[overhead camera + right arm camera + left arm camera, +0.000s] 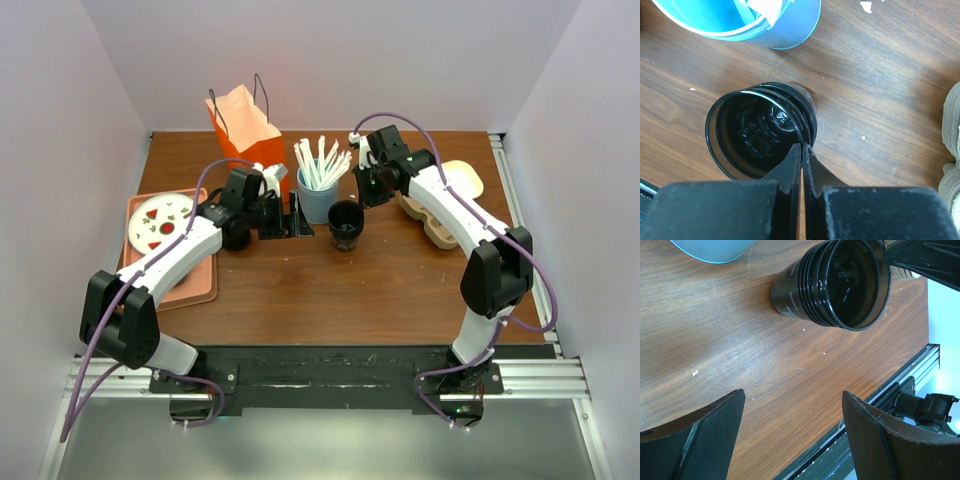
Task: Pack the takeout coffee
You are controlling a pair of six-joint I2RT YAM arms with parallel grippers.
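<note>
left jaws: spread wide with nothing between them. They are carried low over the bench by the left arm and point toward the black cup from its left.
right jaws: closed on the rim of the black cup, holding it, on the right arm. In the right wrist view their tips lie over the near rim of the black cup.
takeout coffee: I cannot tell where it is; no dark brown lidded cup can be made out in any of the three views.
black cup: all black, open-topped, nested in a stack with others whose rims show below its own. It stands upright on the bench between the two arms' jaws, just in front and to the right of the straw holder.
straw holder: a blue cup filled with white straws, near the middle of the bench.
orange bag: paper, with handles up and its mouth open, at the back left behind the left arm's wrist.
tray: pink, at the left edge of the bench, carrying a white plate with red pieces on it.
cup carrier: pale moulded cardboard on the right, partly under the right arm.
</note>
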